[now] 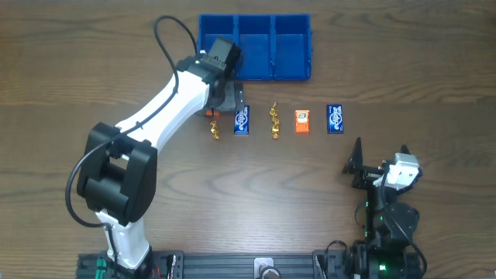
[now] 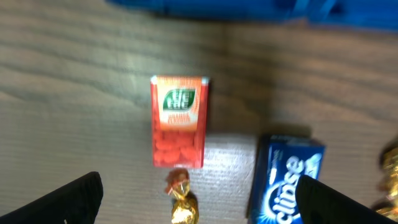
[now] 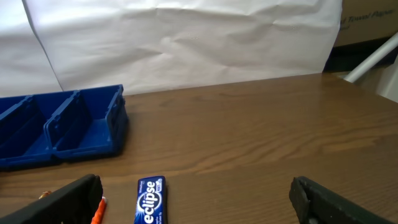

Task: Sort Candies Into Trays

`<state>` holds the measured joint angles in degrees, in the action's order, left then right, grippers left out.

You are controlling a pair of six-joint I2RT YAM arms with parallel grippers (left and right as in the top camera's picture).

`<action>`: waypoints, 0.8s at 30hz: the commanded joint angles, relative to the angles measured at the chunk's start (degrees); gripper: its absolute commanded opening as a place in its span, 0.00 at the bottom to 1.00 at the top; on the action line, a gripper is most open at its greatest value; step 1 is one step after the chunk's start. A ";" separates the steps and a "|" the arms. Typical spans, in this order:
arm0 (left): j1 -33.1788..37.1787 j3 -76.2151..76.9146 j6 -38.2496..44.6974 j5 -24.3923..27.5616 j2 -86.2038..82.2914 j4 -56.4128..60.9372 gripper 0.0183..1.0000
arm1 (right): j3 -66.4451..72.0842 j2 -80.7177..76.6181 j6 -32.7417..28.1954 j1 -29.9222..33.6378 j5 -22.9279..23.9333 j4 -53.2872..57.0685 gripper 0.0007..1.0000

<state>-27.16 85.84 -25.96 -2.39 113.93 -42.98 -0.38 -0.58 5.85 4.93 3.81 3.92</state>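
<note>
Left wrist view | your left gripper (image 2: 199, 179) hangs with fingers apart over the orange rectangular plastic mint box (image 2: 179, 122) lying flat on the wooden table (image 2: 68, 112) | gold foil-wrapped candy (image 2: 181, 202) just beside the box | right gripper (image 3: 196, 182) fingers apart, well away from it.

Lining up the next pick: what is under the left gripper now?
An orange mint box lies flat on the table below the left gripper, a gold-wrapped candy at its end, a blue pack beside it. From above, the gripper hides most of the box.
</note>
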 commanded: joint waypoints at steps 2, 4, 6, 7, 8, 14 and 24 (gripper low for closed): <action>0.24 -2.89 -1.01 0.55 0.15 3.08 1.00 | -0.04 0.44 0.07 0.20 -0.09 0.48 1.00; 0.31 -4.00 -0.85 0.17 0.15 4.76 1.00 | -0.04 0.44 0.07 0.20 -0.09 0.48 1.00; 0.63 -4.70 -0.87 -0.11 0.15 5.51 1.00 | -0.04 0.44 0.07 0.20 -0.09 0.48 1.00; 0.94 -4.96 -0.90 -0.11 0.15 5.68 1.00 | -0.04 0.44 0.07 0.20 -0.11 0.48 1.00; 1.27 -5.16 -0.90 -0.09 0.15 5.79 1.00 | -0.04 0.44 0.07 0.20 -0.11 0.48 1.00; 2.51 -6.03 -0.85 -0.15 0.17 6.01 1.00 | -0.04 0.44 0.07 0.20 -0.11 0.48 1.00; 3.04 -6.08 0.68 -0.37 3.10 9.25 1.00 | -0.04 0.44 0.07 0.20 -0.11 0.48 1.00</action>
<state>-24.43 80.16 -26.52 -1.85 114.59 -34.48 -0.38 -0.58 5.85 4.93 3.81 3.92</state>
